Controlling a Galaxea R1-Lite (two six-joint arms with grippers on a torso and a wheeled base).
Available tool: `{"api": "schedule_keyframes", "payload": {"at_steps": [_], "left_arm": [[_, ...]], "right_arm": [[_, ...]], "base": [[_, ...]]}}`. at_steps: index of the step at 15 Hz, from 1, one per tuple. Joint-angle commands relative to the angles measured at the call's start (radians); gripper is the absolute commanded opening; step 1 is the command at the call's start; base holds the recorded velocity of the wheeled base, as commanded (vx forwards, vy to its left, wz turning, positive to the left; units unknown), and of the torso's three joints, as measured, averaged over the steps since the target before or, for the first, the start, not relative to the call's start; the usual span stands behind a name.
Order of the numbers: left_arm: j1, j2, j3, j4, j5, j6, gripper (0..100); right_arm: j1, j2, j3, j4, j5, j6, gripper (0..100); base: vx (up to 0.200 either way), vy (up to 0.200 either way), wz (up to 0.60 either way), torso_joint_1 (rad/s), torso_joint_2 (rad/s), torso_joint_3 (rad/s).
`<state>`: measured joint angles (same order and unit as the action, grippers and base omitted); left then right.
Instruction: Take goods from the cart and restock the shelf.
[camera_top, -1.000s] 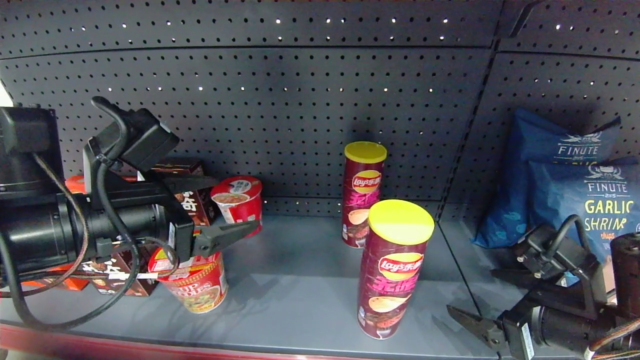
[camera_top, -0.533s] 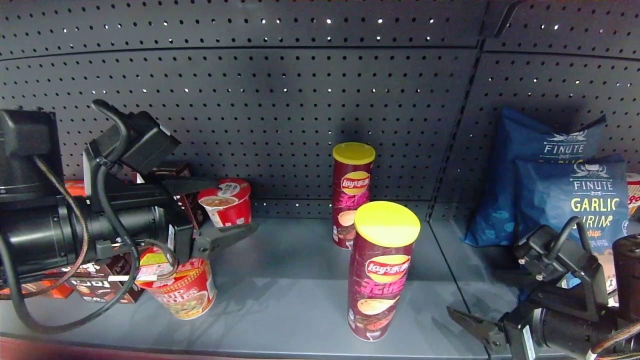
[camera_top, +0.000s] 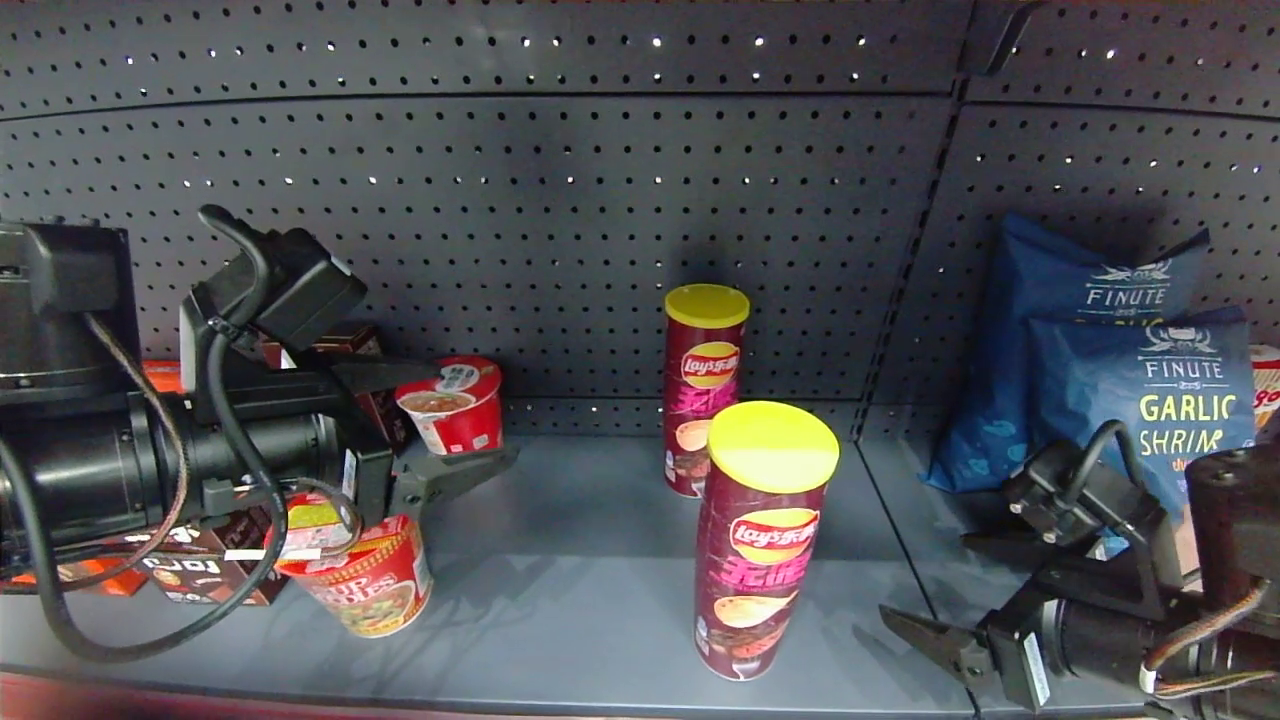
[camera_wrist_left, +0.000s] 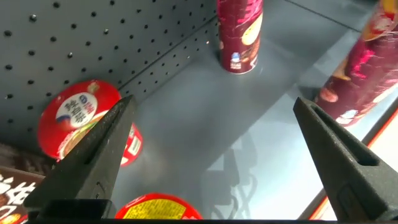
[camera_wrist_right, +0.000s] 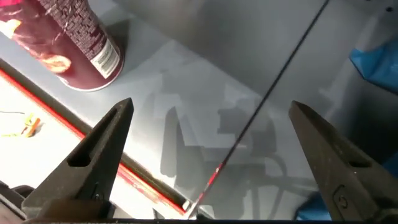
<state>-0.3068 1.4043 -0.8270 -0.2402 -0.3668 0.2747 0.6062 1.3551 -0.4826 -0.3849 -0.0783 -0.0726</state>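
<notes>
Chip can (camera_top: 762, 560) upright on shelf (camera_top: 580, 600), left gripper (camera_wrist_left: 212, 102) splayed empty, right gripper (camera_wrist_right: 211, 104) likewise

A dark perforated back panel (camera_top: 600, 220) runs across the rear. On the right, two blue snack bags (camera_top: 1075, 330) lean against it, one in front of the other and overlapping. On the left, a red noodle cup (camera_top: 455, 405) sits near the panel with its lid turned forward. A second noodle cup (camera_top: 375, 590) leans nearer the front, just beside some dark brown boxes (camera_top: 195, 580).
</notes>
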Motion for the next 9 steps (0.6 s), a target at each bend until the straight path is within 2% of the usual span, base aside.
{"api": "schedule_keyframes", "payload": {"at_steps": [1, 9], "left_arm": [[-0.002, 0.004, 0.002, -0.001, 0.0, 0.0, 100], [-0.002, 0.021, 0.002, -0.001, 0.0, 0.0, 100]], "right_arm": [[0.001, 0.075, -0.047, 0.003, -0.014, -0.003, 100], [0.052, 0.165, -0.116, 0.003, -0.037, -0.001, 100]], "base": [[0.0, 0.0, 0.0, 0.0, 0.0, 0.0], [0.0, 0.0, 0.0, 0.0, 0.0, 0.0]]}}
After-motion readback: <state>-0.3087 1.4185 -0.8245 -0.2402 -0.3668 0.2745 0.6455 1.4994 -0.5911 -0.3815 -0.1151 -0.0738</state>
